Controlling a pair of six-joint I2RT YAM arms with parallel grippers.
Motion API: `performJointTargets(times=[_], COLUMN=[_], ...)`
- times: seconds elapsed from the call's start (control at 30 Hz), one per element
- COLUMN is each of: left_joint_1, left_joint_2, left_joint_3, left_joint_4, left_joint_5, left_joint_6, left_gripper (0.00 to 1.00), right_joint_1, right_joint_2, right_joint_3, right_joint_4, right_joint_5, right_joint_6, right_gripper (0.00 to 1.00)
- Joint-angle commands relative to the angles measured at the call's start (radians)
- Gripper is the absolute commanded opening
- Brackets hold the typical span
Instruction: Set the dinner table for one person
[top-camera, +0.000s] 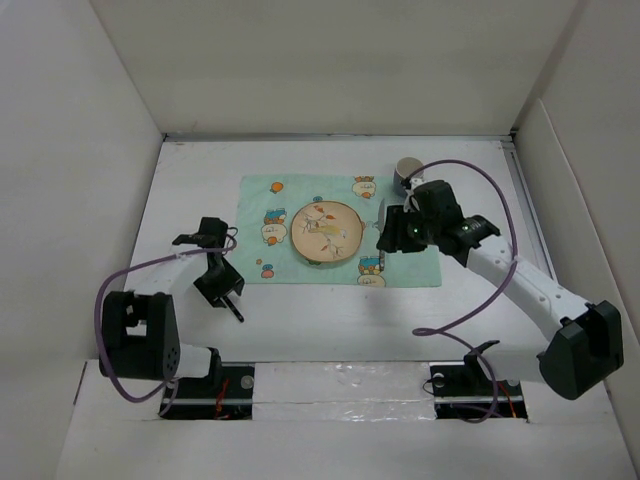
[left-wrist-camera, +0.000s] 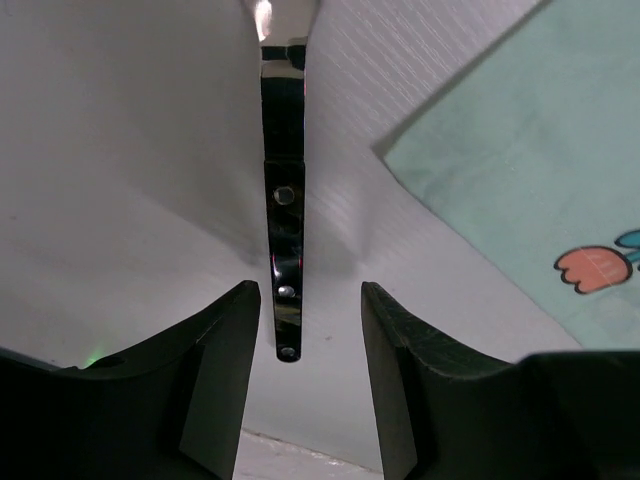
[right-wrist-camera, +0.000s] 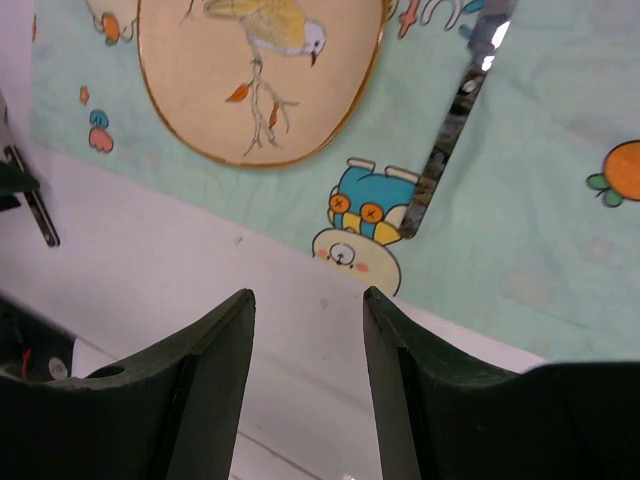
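The dinner table (top-camera: 320, 320) is a large white surface with white walls around it. A mint-green cartoon mat (top-camera: 420, 265) lies in its middle with a round bird-printed plate (top-camera: 327, 232) on it. A black-handled knife (top-camera: 236, 309) lies on the bare table left of the mat. My left gripper (top-camera: 222, 288) is open just over it; in the left wrist view the riveted handle (left-wrist-camera: 285, 250) ends between the spread fingertips (left-wrist-camera: 245, 300). My right gripper (top-camera: 385, 240) is open and empty above the mat's front right part. A shiny utensil (right-wrist-camera: 450, 150) lies on the mat right of the plate (right-wrist-camera: 260, 70).
A grey cup (top-camera: 407, 170) stands at the mat's far right corner, just behind my right arm. The mat's corner (left-wrist-camera: 520, 180) lies to the right of the knife. Purple cables loop over the table beside both arms.
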Motion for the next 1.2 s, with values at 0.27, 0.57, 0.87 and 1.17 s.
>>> performJointTargets(times=[0.27, 0.57, 0.87, 1.17], left_joint_1=[0.002, 0.002, 0.002, -0.045], left_joint_2=[0.041, 0.103, 0.008, -0.086], left_joint_3=[0.008, 0.019, 0.011, 0.275], left_joint_4=[0.012, 0.015, 0.009, -0.123], left_joint_5=[-0.106, -0.121, -0.158, -0.244], left_joint_6=[-0.124, -0.120, -0.146, 0.047], left_gripper=[0.42, 0.35, 0.00, 0.00], right_joint_1=[0.054, -0.009, -0.105, -0.116], right_joint_2=[-0.060, -0.114, -0.155, -0.103], right_joint_3=[0.004, 0.042, 0.049, 0.033], right_joint_4=[0.007, -0.015, -0.009, 0.000], right_joint_5=[-0.023, -0.026, -0.114, -0.145], right_joint_6=[-0.007, 0.003, 0.011, 0.013], right_gripper=[0.53, 0.52, 0.52, 0.52])
